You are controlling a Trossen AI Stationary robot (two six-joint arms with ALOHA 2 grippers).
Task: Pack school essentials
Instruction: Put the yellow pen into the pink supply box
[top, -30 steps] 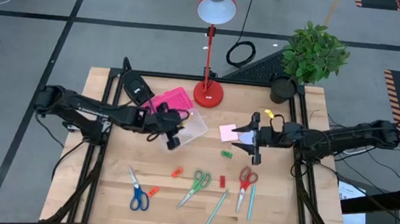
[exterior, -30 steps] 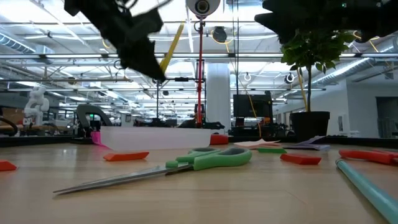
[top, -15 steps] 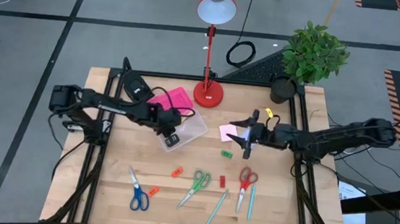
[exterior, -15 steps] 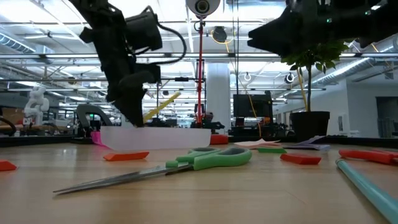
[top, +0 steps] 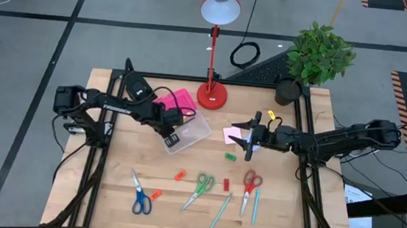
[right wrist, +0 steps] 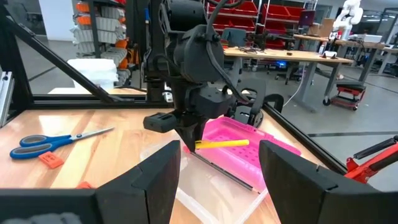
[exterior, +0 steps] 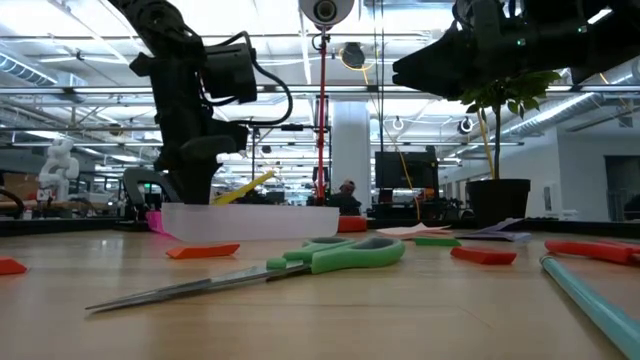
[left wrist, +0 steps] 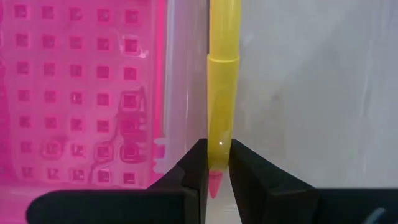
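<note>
- Over the clear box (top: 189,131) at the back of the desk (top: 108,187), the left gripper (top: 172,136) is closed on a yellow pen (left wrist: 222,81), pinching it near its pink tip.
- In the low view the yellow pen slopes upward above the box wall.
- Beside the box lies its pink lid (top: 175,99).
- To the right, the right gripper (top: 249,141) hovers with its fingers spread apart, holding nothing, over the pink sticky notes (top: 230,135).
- Nearer the front of the desk lie the blue scissors (top: 139,195), the green scissors (top: 198,190), the red scissors (top: 250,183), small erasers and two thin pens.
- Along the desk's back edge stand a red lamp (top: 219,12) and a potted plant (top: 316,56).
</note>
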